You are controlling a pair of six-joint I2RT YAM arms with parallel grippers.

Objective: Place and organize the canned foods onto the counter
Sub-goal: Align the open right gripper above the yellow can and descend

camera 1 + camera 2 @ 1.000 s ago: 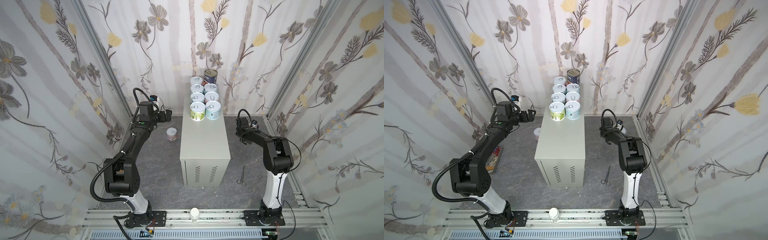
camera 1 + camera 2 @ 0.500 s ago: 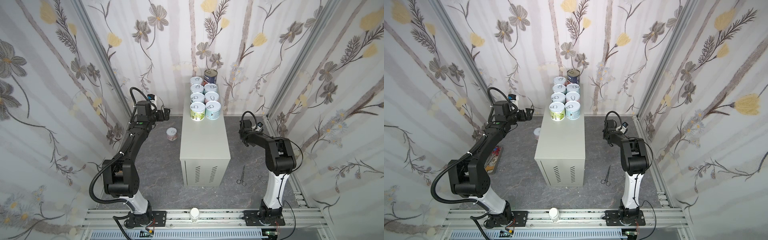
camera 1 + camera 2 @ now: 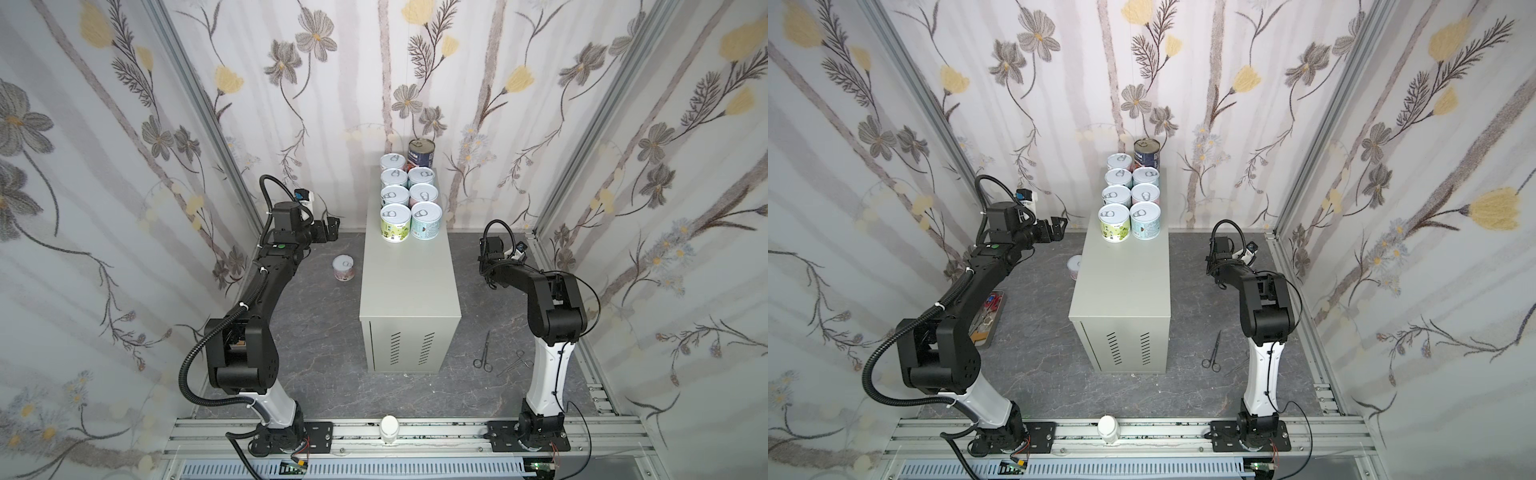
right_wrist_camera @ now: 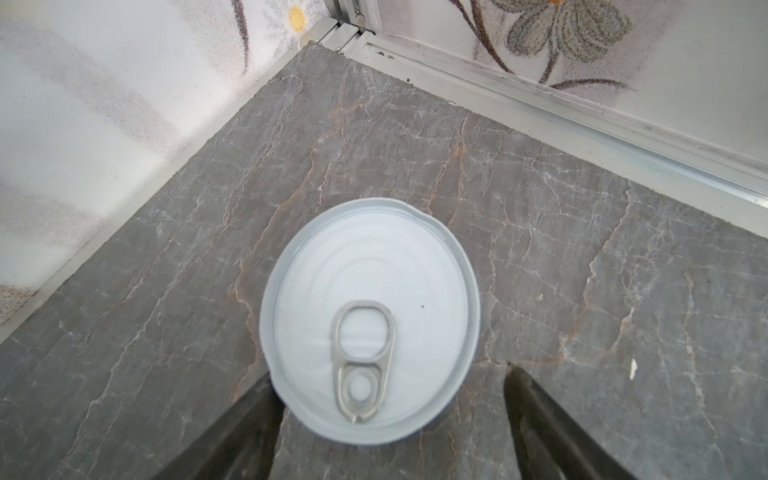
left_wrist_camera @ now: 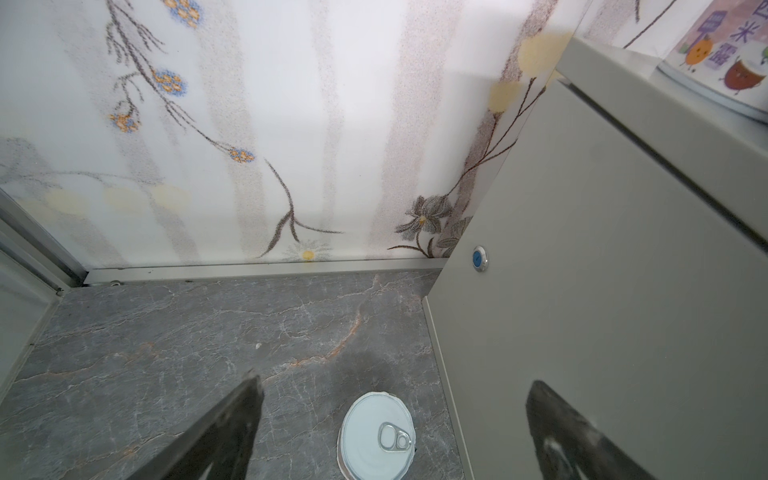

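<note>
Now the right arm has eased back toward the far corner. The right gripper (image 4: 388, 376) straddles the corner can (image 4: 370, 316) on the floor, mostly open, one finger at the rim and the other clear, so a pickup looks close. In both top views the wrist hides that can. The left gripper (image 5: 395, 380) gapes wide above the pink can (image 3: 343, 268) on the floor, and eight stocked cans (image 3: 409, 195) stand on the counter (image 3: 409, 282).

Left arm (image 3: 266, 291): stretched forward from its base, forearm raised, wrist turned inward.
Left gripper (image 3: 332, 226): aimed toward the middle, jaws spread wide.
Right arm (image 3: 548, 299): upper link upright, forearm folded forward and low, wrist bent down.
Right gripper (image 4: 388, 374): pointing downward, jaws parted, dark fingers (image 4: 540, 419) apart.
</note>
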